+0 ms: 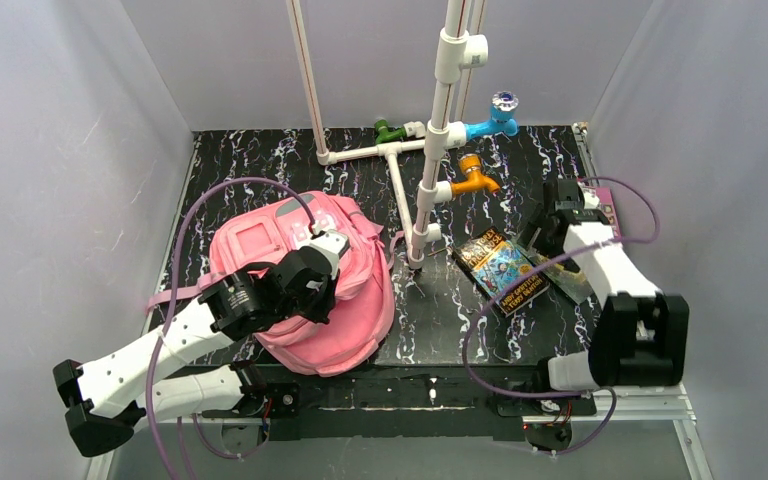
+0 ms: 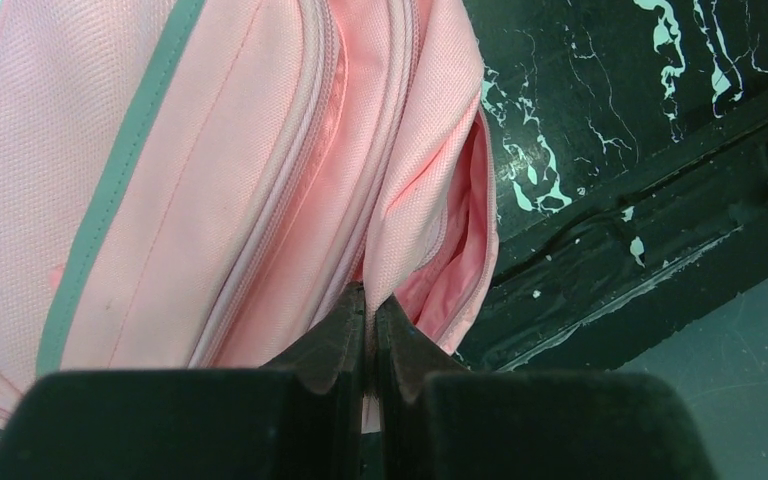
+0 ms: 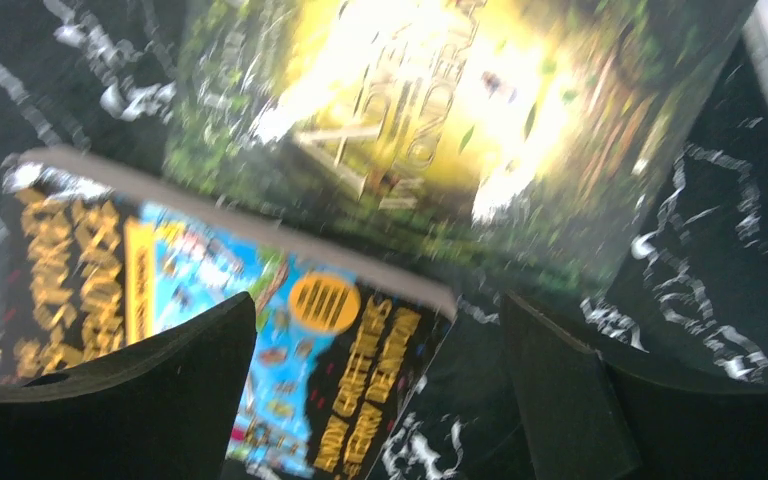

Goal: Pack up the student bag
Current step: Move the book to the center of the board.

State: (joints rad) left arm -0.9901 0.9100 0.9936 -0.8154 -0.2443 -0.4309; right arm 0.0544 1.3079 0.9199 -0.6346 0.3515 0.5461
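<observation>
The pink student bag (image 1: 345, 320) lies on the left of the black marbled table (image 1: 440, 320). In the left wrist view it fills the left half of the frame (image 2: 160, 180), with a green stripe and a zip pocket gaping beside the fingers. My left gripper (image 1: 316, 286) rests on top of the bag, shut (image 2: 370, 305) on a fold of its pink fabric at the zip edge. Two books lie right of centre: a blue-and-black one (image 1: 500, 266) (image 3: 260, 360) overlapping a green-and-yellow one (image 1: 572, 284) (image 3: 430, 120). My right gripper (image 1: 540, 236) hovers open (image 3: 380, 325) above the books' far end, holding nothing.
A white pipe frame (image 1: 422, 200) stands at the back centre with a green tap (image 1: 390, 130), a blue tap (image 1: 492, 120) and an orange tap (image 1: 475, 180). Grey walls close in the table on three sides. Purple cables loop over both arms.
</observation>
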